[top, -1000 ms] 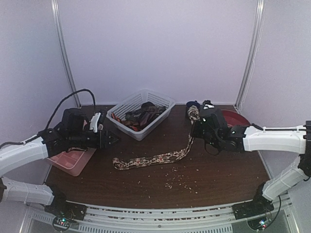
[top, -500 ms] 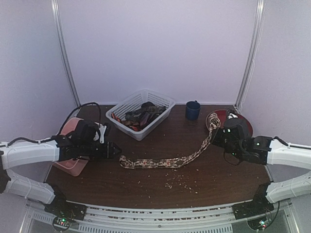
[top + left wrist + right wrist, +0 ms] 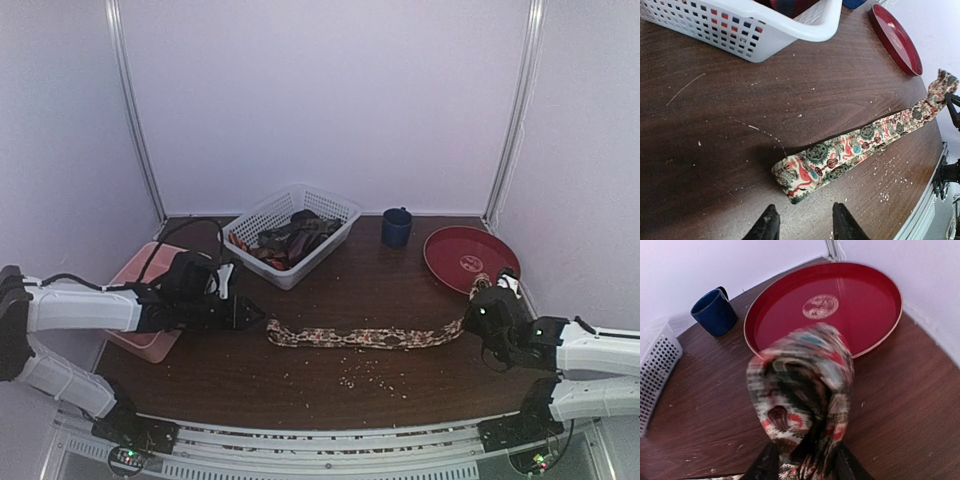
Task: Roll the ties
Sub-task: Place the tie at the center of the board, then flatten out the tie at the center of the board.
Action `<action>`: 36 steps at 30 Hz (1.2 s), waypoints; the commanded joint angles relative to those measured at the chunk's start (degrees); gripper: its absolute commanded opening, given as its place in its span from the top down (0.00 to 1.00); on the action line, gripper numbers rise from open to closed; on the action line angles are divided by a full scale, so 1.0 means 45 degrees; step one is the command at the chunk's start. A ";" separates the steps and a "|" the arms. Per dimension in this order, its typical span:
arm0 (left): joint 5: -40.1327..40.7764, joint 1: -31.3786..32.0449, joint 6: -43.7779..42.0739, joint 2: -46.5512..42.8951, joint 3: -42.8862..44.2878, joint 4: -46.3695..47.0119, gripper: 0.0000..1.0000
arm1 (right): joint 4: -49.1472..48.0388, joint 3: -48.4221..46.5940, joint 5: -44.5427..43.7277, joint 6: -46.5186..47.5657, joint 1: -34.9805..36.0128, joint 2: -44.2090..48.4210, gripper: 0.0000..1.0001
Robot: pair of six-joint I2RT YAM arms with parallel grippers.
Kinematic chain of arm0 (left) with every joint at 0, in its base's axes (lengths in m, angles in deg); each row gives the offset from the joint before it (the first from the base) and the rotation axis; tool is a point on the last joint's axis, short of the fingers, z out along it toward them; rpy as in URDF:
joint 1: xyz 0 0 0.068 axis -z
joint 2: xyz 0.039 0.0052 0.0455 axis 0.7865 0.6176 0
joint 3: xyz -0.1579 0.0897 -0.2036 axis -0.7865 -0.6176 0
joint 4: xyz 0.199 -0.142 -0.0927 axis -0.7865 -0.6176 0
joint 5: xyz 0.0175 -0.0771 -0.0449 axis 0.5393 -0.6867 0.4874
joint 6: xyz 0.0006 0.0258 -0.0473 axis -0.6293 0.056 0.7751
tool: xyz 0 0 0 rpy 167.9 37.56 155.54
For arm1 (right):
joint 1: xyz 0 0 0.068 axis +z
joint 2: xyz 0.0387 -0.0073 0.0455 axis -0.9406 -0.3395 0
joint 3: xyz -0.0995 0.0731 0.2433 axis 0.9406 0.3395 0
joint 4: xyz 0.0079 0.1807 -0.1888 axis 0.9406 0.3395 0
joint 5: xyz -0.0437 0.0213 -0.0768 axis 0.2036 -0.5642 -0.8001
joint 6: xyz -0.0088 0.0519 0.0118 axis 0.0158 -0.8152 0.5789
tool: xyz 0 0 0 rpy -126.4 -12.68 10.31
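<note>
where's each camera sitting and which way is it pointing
Top external: above and behind the arms, looking down at the table; both arms show, left gripper by one tie end, right gripper holding the other.
Left wrist: low over the table, facing the tie's free end and the basket; its open fingertips show.
Right wrist: facing the plate and mug; its fingers show, clamped on the bunched tie.
Shared: all three show tie and plate.

The tan floral tie (image 3: 365, 337) lies flat, stretched nearly straight across the worktop (image 3: 330, 390), with its blunt left end free. Its right end rises bunched in the right pincer (image 3: 801, 462). Dark and red ties (image 3: 290, 240) lie heaped in the white basket (image 3: 262, 208).
</note>
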 commanded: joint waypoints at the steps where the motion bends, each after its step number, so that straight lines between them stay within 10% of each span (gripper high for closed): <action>1: -0.0534 0.0049 -0.0175 0.0613 0.0393 0.1252 0.63 | 0.2991 -0.0800 -0.2714 -0.2636 -0.0144 0.0245 0.54; 12: -0.0764 0.0073 -0.0353 0.1870 0.0858 0.1898 0.65 | 0.2746 -0.2325 -0.1332 -0.1048 -0.0139 -0.0179 0.37; 22: -0.2192 0.0248 0.0036 0.2438 0.0669 0.3473 0.69 | 0.0134 -0.3356 0.2260 0.1728 -0.0279 -0.4702 0.70; 36: -0.0784 0.0651 -0.0266 0.3738 0.0433 0.2657 0.78 | 0.0903 -0.3893 0.1896 0.2055 -0.2648 -0.7851 0.76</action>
